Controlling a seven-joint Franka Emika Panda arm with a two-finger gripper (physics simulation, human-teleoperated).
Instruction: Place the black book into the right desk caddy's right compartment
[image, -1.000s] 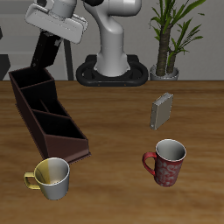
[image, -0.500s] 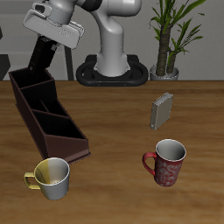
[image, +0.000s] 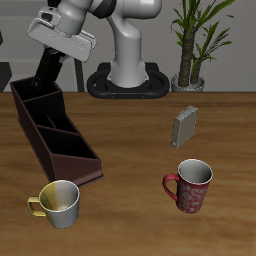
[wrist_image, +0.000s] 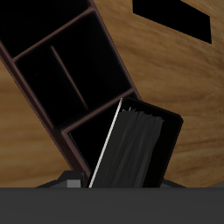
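Observation:
My gripper (image: 53, 56) is shut on the black book (image: 46, 68), which hangs tilted in the air just above the far end of the right desk caddy (image: 62, 140). The caddy is a long dark open box with a reddish-brown lip at its near end. Its right compartment (image: 29, 93) is the squarish section at the far end, directly under the book. In the wrist view the book (wrist_image: 136, 144), with its white page edge, is over that end section (wrist_image: 90, 131), beside the slanted-divider section (wrist_image: 74, 79). The book's lower edge is above the caddy's rim and does not touch it.
A grey book (image: 184, 126) stands upright mid-table. A red mug (image: 190, 185) and a pale yellow mug (image: 58, 203) stand near the table's front edge. The robot's base (image: 125, 78) and a potted plant (image: 192, 45) are at the back.
My gripper has come down a little with the black book, closer to the caddy's far end. Nothing on the table has moved.

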